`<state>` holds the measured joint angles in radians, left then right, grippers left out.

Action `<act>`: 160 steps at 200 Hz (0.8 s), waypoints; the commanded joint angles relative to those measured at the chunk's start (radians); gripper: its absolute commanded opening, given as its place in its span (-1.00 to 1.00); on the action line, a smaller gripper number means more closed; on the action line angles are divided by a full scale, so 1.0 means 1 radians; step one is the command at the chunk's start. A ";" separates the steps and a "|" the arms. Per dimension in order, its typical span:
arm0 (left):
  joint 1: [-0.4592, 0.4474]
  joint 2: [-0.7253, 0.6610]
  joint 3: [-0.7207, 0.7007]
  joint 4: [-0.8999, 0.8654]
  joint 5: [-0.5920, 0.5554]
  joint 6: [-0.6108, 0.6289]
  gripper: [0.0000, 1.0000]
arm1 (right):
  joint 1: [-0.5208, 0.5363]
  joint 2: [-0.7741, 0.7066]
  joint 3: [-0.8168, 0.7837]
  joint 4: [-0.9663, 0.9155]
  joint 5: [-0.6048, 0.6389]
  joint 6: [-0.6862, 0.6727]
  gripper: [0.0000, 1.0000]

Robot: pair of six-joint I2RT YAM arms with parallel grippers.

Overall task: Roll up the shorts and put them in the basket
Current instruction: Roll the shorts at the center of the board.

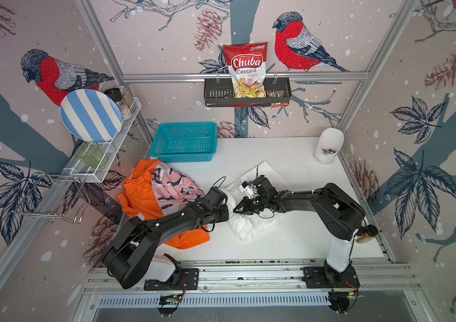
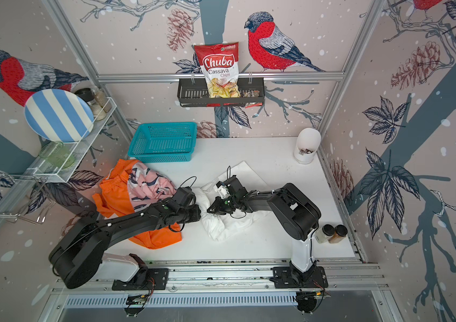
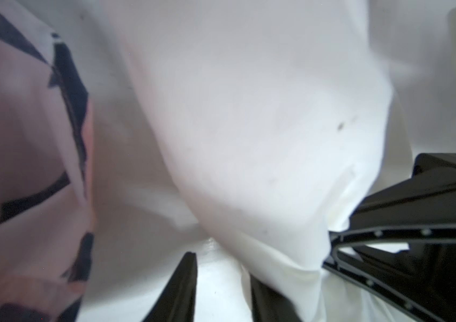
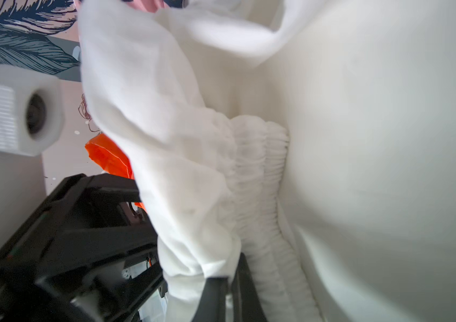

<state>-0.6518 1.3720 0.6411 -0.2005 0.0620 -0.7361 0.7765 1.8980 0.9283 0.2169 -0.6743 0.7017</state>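
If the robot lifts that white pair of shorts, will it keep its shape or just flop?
Probably flop: the white shorts lie crumpled in soft folds, and cloth drapes limply around the right gripper. They are likely light, being thin fabric. The gathered waistband looks thicker, so it may give a firmer hold.

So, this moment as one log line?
left gripper: open at white shorts | right gripper: shut on white shorts | orange shorts, pink shorts: piled aside

white shorts [image 1: 251, 225]: bunched, gathered waistband exposed, fold pinched in right gripper [image 1: 236, 210], just beside left gripper [image 1: 227, 215]. pink shark-print shorts [image 1: 173, 186]: crumpled atop orange shorts [image 1: 139, 195], both left of left gripper.
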 commanded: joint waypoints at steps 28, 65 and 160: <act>-0.001 -0.062 0.089 -0.063 -0.070 -0.017 0.44 | 0.003 0.005 -0.007 -0.111 0.130 -0.066 -0.99; 0.008 0.023 0.172 -0.078 -0.085 0.004 0.52 | 0.014 -0.011 0.009 -0.157 0.165 -0.092 -0.96; 0.125 0.353 0.225 -0.002 0.021 0.130 0.14 | 0.104 -0.221 0.072 -0.440 0.501 -0.182 -0.27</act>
<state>-0.5327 1.6764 0.8677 -0.1757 0.0517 -0.6502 0.8398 1.7477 0.9581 -0.0132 -0.4011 0.5766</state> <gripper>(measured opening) 0.575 0.280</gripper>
